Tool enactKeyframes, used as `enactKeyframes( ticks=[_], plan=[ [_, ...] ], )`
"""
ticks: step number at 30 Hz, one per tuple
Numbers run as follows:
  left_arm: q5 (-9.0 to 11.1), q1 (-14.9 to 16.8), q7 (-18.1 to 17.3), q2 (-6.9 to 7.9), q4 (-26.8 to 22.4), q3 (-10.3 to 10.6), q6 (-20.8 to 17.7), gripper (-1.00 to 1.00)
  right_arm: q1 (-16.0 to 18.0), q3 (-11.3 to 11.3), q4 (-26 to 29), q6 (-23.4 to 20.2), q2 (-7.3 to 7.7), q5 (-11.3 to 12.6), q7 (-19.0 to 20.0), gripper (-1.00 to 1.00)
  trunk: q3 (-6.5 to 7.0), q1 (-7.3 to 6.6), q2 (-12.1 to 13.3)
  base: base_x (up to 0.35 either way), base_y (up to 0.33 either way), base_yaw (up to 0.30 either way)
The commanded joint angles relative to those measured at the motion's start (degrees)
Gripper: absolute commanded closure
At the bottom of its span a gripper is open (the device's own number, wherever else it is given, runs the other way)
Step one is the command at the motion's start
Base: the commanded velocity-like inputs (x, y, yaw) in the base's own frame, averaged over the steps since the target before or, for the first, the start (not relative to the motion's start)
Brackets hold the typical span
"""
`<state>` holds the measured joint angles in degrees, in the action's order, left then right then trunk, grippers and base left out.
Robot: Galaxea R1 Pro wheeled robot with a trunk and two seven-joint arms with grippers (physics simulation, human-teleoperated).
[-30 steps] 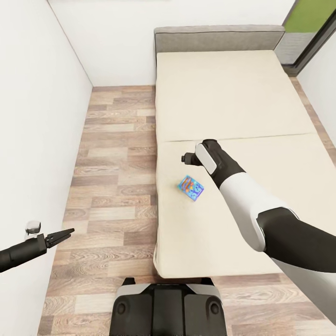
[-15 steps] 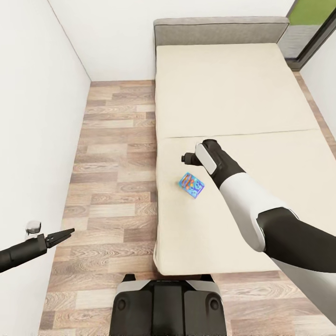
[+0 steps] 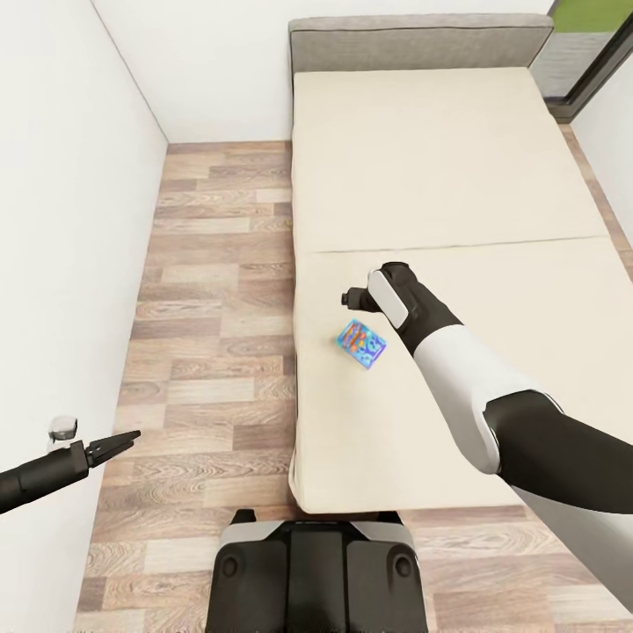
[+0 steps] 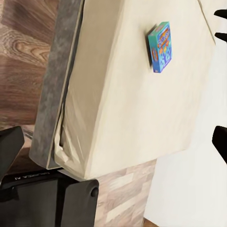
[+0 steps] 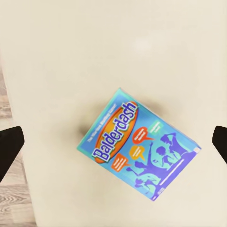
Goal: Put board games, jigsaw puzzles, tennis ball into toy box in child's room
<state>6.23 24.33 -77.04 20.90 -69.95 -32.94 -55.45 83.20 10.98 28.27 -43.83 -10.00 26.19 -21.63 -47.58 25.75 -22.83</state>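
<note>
A small blue board game (image 3: 361, 344) printed "Balderdash" lies flat on the beige bed (image 3: 440, 158), near its left edge. My right gripper (image 3: 348, 297) hovers just beyond the box and a little above it. In the right wrist view the box (image 5: 137, 149) lies under the gap between the spread fingertips (image 5: 9, 146), so the gripper is open and holds nothing. My left gripper (image 3: 123, 440) hangs over the floor beside the left wall, far from the box. Its fingertips (image 4: 220, 142) stand wide apart, and the box (image 4: 161, 46) lies well beyond them.
A white wall (image 3: 61, 220) runs close along the left. A strip of wood-plank floor (image 3: 220, 290) lies between it and the bed. The grey headboard (image 3: 413, 42) is at the far end. My dark base (image 3: 316, 571) stands at the bed's foot.
The whole picture has slid so the bed sits a little higher in view, meaning the camera moved. Both arms keep the same pose and the box has not shifted on the bed.
</note>
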Motion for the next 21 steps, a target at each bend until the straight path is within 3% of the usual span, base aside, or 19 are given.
enactKeyframes(
  ticks=[1,21],
  plan=[
    [0.1,0.01,-0.13,0.01,-0.01,-0.02,-0.53,-1.0,0.04,0.18,0.03,-0.11,0.0,0.48,-0.52,-1.0,-0.16,0.03,-0.09,0.0,0.0,0.0],
    [0.02,0.01,-0.13,-0.03,-0.01,-0.02,-0.53,-1.0,2.33,0.1,0.05,-1.36,0.0,0.27,-0.57,-1.0,-2.06,0.03,-0.09,0.0,0.0,0.0]
  ],
)
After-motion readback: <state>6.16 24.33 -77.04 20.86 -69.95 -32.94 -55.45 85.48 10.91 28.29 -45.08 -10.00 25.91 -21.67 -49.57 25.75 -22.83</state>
